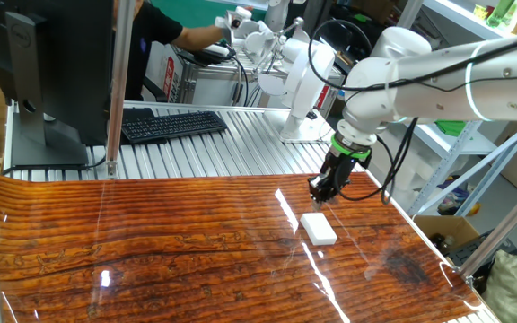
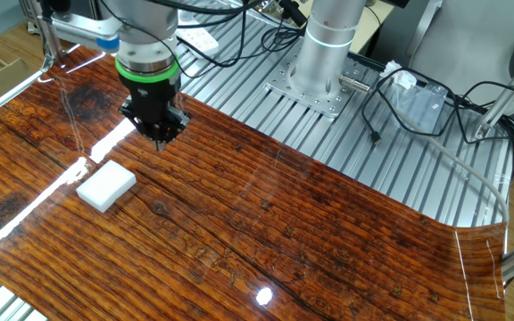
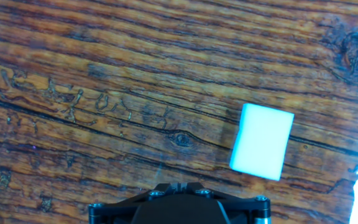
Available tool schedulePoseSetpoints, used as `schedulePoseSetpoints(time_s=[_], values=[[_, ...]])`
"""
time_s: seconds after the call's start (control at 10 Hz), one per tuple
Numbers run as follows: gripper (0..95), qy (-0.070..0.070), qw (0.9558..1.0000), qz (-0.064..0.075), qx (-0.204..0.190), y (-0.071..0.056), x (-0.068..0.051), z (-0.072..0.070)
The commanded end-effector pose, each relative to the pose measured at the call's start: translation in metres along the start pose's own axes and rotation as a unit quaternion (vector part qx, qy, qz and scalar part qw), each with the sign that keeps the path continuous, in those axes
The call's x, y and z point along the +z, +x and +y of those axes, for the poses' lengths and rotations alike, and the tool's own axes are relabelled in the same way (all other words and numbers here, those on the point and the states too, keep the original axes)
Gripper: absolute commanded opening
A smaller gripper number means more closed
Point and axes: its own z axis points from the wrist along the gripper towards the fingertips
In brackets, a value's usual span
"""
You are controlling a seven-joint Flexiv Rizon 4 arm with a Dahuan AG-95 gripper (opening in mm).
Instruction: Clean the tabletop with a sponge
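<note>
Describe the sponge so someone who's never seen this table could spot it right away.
Start from the glossy reddish-brown wood-grain tabletop, next to the ribbed silver metal surface. Find the shut gripper pointing down on the white arm; the sponge lies flat on the wood just beside it, not held. It is a small plain white rectangular block, the only loose object on the dark wood.

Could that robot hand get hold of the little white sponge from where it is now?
Probably yes. The sponge lies flat on the bare tabletop, close beside the gripper, with nothing between or around it. The gripper is shut and empty, so it would have to open first.
</note>
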Motion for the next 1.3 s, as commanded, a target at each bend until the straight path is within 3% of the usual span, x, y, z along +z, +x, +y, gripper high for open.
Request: schedulePoseSetpoints(time_s=[0.1, 0.3, 0.6, 1.3], values=[[0.0, -0.001, 0.9997, 0.011, 0.021, -0.0009, -0.0003, 0.0005], [0.0, 0.012, 0.9994, 0.019, 0.027, -0.0009, -0.0003, 0.0005], [0.0, 0.03, 0.9978, 0.016, 0.057, -0.0009, -0.0003, 0.0005], [0.0, 0.031, 0.9952, 0.006, 0.092, -0.0009, -0.0003, 0.0005]])
